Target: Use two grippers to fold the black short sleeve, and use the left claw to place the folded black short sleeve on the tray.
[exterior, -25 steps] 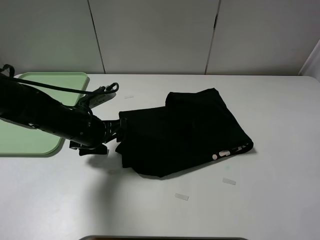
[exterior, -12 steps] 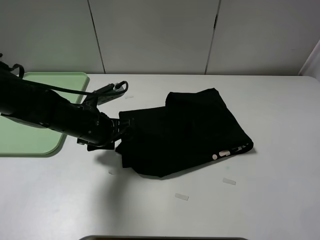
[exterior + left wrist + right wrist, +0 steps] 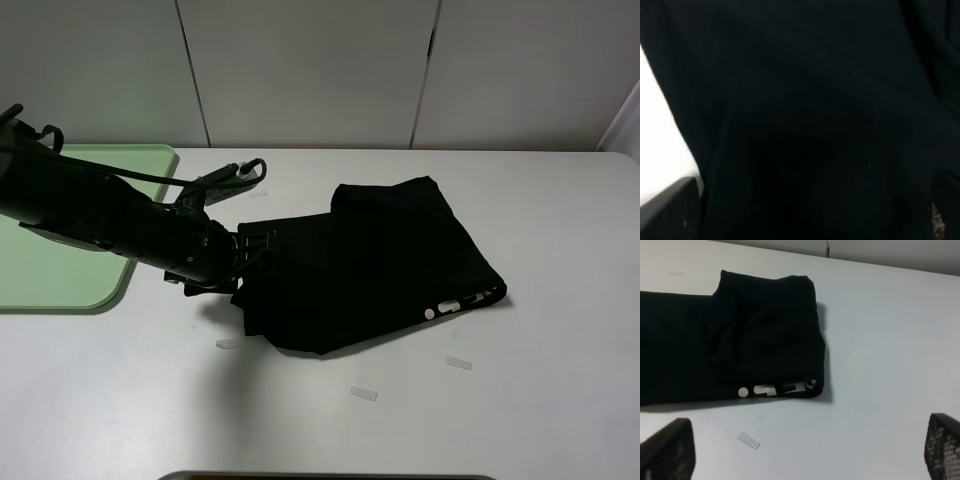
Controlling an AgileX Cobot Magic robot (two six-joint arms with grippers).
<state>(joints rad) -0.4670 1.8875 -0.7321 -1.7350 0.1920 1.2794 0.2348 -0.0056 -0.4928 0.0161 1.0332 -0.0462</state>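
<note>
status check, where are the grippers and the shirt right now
Left gripper open at edge of black short sleeve nearest tray, cloth between its jaws. Right gripper open, empty, clear of it. Sleeve folded on table, not on tray.

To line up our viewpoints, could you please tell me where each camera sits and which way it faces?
Exterior high: mounted high, looking down across the table, tray and black short sleeve; the left arm shows, with the left tool at the shirt's edge.
Left wrist: behind the left tool, close against the shirt; fingertips in two corners.
Right wrist: carried above the table, looking down on the shirt; right tool open.
Shared: exterior and right wrist both show the pale lettering.
</note>
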